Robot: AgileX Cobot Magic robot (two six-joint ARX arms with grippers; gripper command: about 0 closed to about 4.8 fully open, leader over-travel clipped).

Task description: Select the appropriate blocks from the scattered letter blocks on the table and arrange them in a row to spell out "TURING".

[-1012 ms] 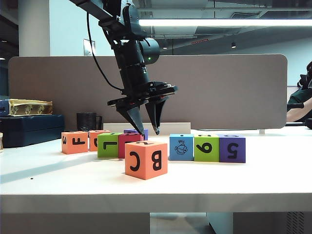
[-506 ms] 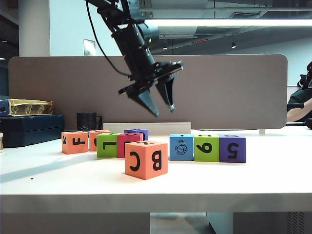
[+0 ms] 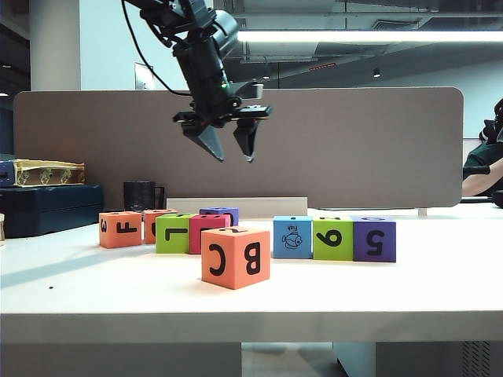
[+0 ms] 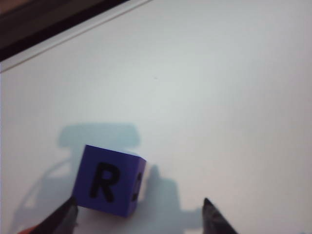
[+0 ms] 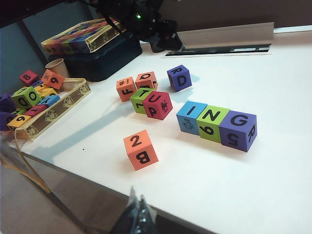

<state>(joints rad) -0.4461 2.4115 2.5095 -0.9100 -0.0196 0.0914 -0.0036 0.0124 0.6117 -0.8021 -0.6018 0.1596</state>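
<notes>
Your worktop (image 3: pixel 377 298) is a wide white slab with a thick front edge, backed by a long grey partition panel (image 3: pixel 369 149) under a ceiling strip light. Take the big orange foam cube (image 3: pixel 236 257) reading "B C" as your landmark. Behind it to the right, a blue fish cube (image 3: pixel 292 237), a lime green cube (image 3: pixel 333 239) and a purple cube (image 3: pixel 374 239) touch in a row, their tops reading I, N, G. Behind it to the left sit a lime green cube (image 5: pixel 142 99) topped "T" and a magenta cube (image 5: pixel 157 104) topped "U", touching. A lone purple "R" cube (image 4: pixel 108 180) lies farther back, mostly hidden from the front.

The left gripper (image 3: pixel 230 150) hangs high above that cluster, fingers spread, empty. The right gripper (image 5: pixel 137 218) shows only a dark, blurred tip at the worktop's near edge; it is shut and empty.
</notes>
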